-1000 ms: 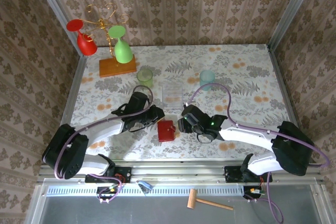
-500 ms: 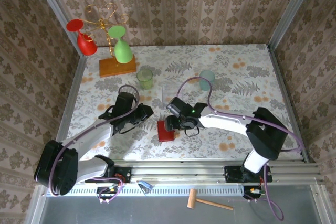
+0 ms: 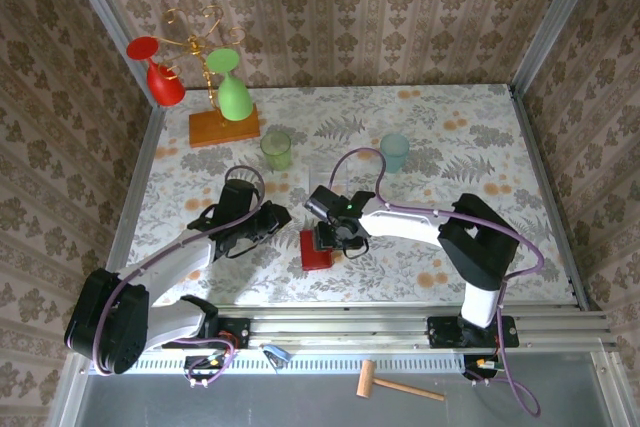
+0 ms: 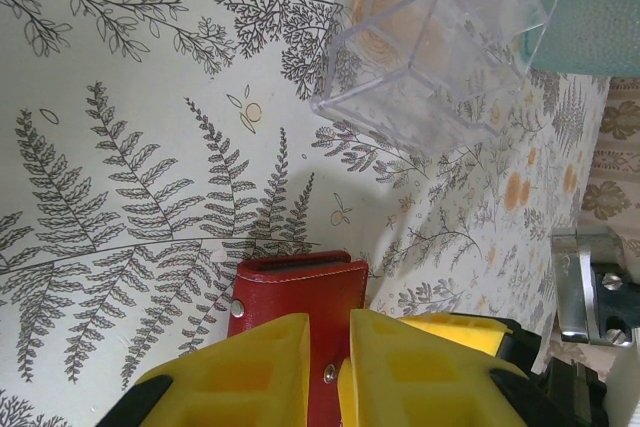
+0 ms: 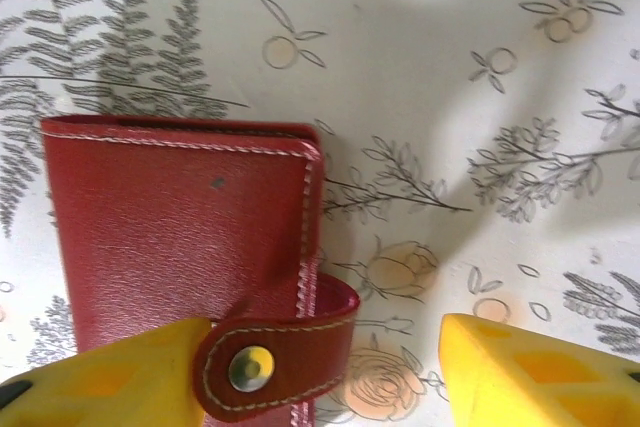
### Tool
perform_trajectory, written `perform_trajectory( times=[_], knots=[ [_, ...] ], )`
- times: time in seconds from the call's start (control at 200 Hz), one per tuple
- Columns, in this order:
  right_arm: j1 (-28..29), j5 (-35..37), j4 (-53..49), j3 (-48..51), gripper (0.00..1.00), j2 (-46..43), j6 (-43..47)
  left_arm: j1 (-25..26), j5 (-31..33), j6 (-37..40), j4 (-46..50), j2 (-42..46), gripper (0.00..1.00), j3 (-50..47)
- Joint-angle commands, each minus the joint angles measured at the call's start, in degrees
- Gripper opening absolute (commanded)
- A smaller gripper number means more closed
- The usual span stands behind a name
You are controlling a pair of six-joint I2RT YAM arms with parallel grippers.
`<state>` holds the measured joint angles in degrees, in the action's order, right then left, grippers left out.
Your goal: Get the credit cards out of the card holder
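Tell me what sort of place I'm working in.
Probably a staged robot test cell, not a real home: wallpapered walls set in an aluminium frame, a floral-covered table, and arms bolted to a rail at its near edge.

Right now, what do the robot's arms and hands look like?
Both the left arm and right arm have white links between bulky black joints, with a purple cable looping along each. The left hand and right hand are black, tipped with blocky yellow fingers.
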<state>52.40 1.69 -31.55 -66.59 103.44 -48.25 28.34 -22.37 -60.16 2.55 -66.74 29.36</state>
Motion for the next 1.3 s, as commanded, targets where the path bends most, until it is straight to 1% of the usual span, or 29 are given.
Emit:
perform_trajectory(
  times=[0.0, 0.11, 0.205, 0.405, 0.56, 0.75, 0.925, 1.155, 1.295],
  knots=[
    [-0.4, 2.3, -3.2, 1.9, 0.57, -3.1, -1.4, -0.7, -1.0, 0.9, -0.1, -0.1, 0.19, 0.0],
    [-1.2, 1.5, -1.9, 4.7, 0.52, -5.8, -2.1, -0.7, -1.2, 0.8, -0.2, -0.4, 0.19, 0.3],
    [-2.6, -1.1, 0.4, 7.6, 0.49, -7.8, -3.1, -0.7, -1.4, 1.2, 0.0, -0.8, 0.19, 1.0],
    [-5.9, -9.1, 11.3, 13.6, 0.43, -9.5, -6.0, -0.7, -1.5, 0.9, -0.2, -1.6, 0.19, 1.6],
    [-7.6, -13.1, 17.7, 16.1, 0.39, -9.1, -7.2, -0.7, -1.5, 0.7, -0.5, -1.9, 0.19, 1.6],
    [-8.3, -14.3, 20.8, 16.8, 0.34, -8.6, -7.1, -0.7, -1.4, 0.4, -1.0, -2.2, 0.19, 1.5],
    [-8.7, -15.0, 21.8, 17.2, 0.33, -7.6, -7.0, -0.6, -1.5, 0.4, -1.4, -2.9, 0.19, 1.3],
    [-8.8, -15.0, 21.9, 17.4, 0.27, -7.1, -7.1, -0.6, -1.7, -0.1, -2.6, -3.3, 0.19, 0.6],
    [-8.8, -14.7, 20.3, 16.8, 0.22, -7.1, -7.0, -0.6, -1.7, -0.1, -2.7, -3.5, 0.19, 0.6]
  ],
)
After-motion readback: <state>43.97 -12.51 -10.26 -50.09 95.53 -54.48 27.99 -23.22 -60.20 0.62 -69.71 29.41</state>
